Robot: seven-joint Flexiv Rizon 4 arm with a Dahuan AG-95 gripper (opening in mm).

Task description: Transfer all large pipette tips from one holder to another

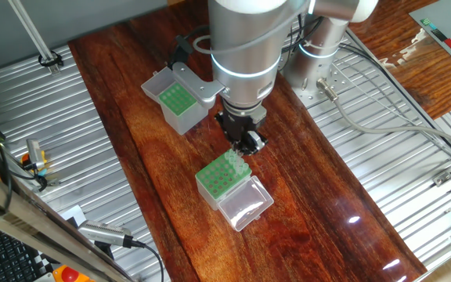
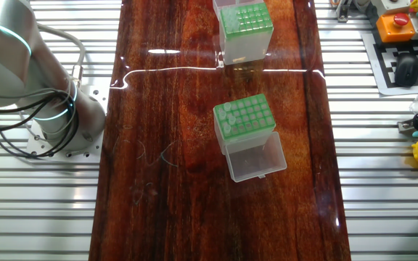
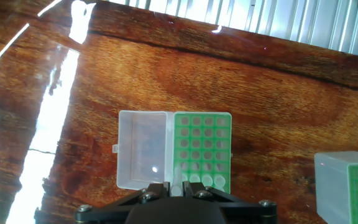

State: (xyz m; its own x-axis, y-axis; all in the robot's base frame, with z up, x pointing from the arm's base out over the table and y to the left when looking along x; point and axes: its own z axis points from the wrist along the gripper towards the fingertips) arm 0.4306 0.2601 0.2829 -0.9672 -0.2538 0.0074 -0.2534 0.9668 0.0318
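Your pincer [image 1: 249, 146] hangs right over the short box [image 1: 224, 178].

In the hand view the short box with its open clear lid [image 3: 142, 149] sits at 12 o'clock from the pincer, with one large pipette tip [image 3: 176, 180] between the fingers, so it seems to pinch it. The tall box [image 1: 178, 103] stands well apart on the bench [image 2: 158, 167]. You can read no writing.
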